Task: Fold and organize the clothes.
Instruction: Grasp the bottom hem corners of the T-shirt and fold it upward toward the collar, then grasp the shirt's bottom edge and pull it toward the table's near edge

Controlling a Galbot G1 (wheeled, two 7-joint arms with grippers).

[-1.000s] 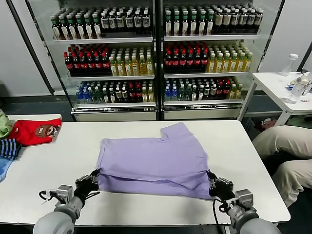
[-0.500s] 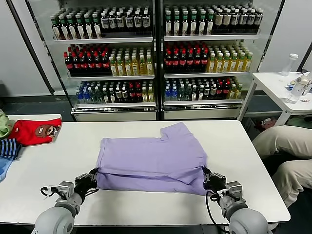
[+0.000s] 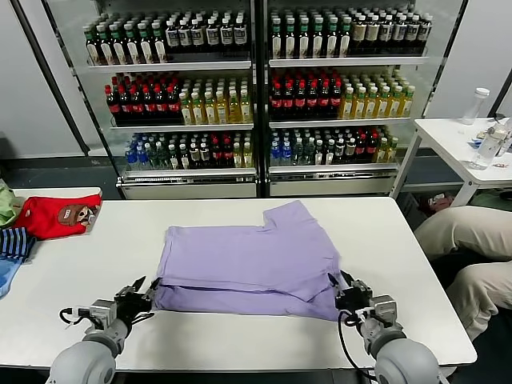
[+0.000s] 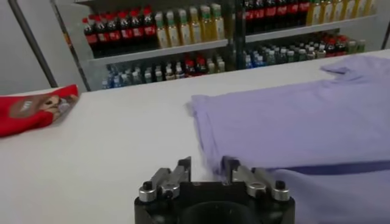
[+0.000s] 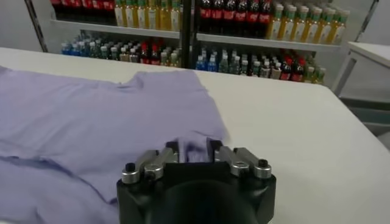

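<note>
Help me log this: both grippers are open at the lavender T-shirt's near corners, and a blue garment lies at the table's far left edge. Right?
Yes. A garment at the table's far left is blue, as the head view shows. The left gripper and right gripper are open at the lavender T-shirt's near corners.

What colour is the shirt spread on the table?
Plain lavender T-shirt, with no print showing; the head view shows it best.

A white table (image 3: pixel 240 352) stands before two glass-fronted coolers (image 3: pixel 256 96), their shelves lined with rows of bottles (image 3: pixel 304 92) in dark, red, yellow and green. Grey walls (image 3: pixel 32 88) flank the coolers. A second white table (image 3: pixel 456 140) sits at the right, carrying a clear bottle (image 3: pixel 475 104). The floor (image 3: pixel 56 176) is dark grey.
</note>
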